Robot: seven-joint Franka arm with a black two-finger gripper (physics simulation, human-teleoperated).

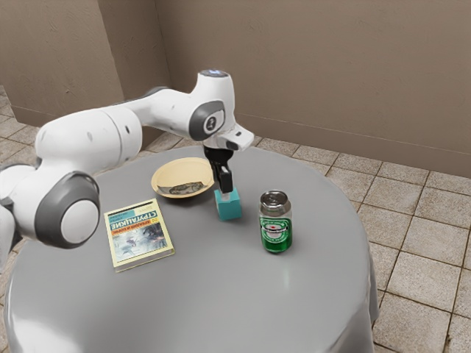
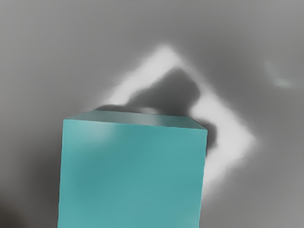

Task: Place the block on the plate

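Exterior view's got the teal block (image 1: 230, 207) clamped in the gripper (image 1: 226, 193), tilted a bit, between the plate (image 1: 163, 170) and the green can (image 1: 276, 229). Book's (image 1: 140, 239) lying near the plate, all on a grey table (image 1: 213, 301).

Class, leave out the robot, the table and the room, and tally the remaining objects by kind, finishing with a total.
Block: 1
Plate: 1
Book: 1
Drink can: 1
Total: 4
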